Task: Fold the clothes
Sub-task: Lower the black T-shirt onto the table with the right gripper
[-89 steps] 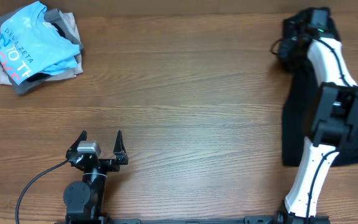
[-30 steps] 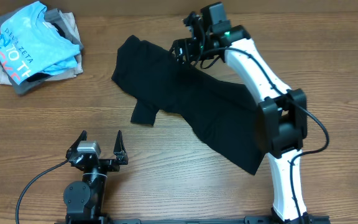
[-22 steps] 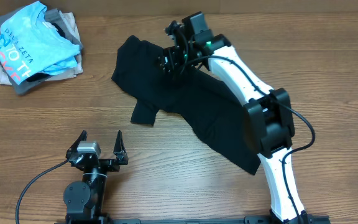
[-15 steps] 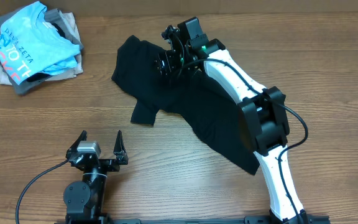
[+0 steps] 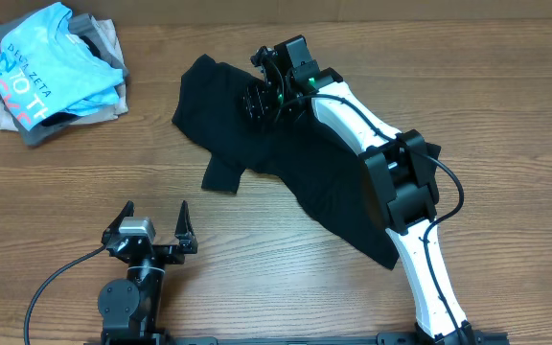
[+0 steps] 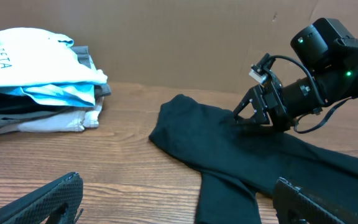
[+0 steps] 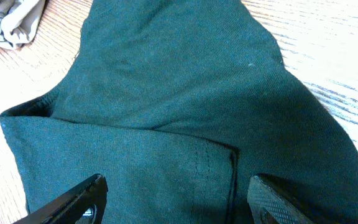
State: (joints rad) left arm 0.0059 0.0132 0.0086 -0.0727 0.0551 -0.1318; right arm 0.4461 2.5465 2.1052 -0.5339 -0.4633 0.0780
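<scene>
The right pincer (image 7: 177, 186) stands wide, its two dark fingers (image 7: 73, 202) spread over the shirt (image 5: 295, 153) with nothing caught between them. Its wrist view shows knit cloth filling the space under the jaws: soft, matte, rumpled in shallow folds, with a stitched seam (image 7: 232, 168) running down from a folded edge. There the cloth reads dark green; from overhead it is plain black.

Overhead gives the whole shape. The shirt lies spread at the middle of the table (image 5: 65, 163), running slantwise from the far centre toward the near right, one short sleeve (image 5: 223, 175) poking out on its left side. The white right arm (image 5: 353, 115) reaches across it.

The left wrist view shows the same pincer from the side, tips down at the cloth or just above it; touching or not, I cannot tell. A small green light (image 6: 349, 73) glows on its body, and a brown wall (image 6: 166, 37) stands behind.

The left pincer (image 5: 154, 211) sits fully spread at the near left, over bare wood grain, well apart from the shirt.

At the far left corner lies a pile (image 5: 94, 101) of folded garments, a blue tee (image 5: 51, 57) with white and red lettering on top.
</scene>
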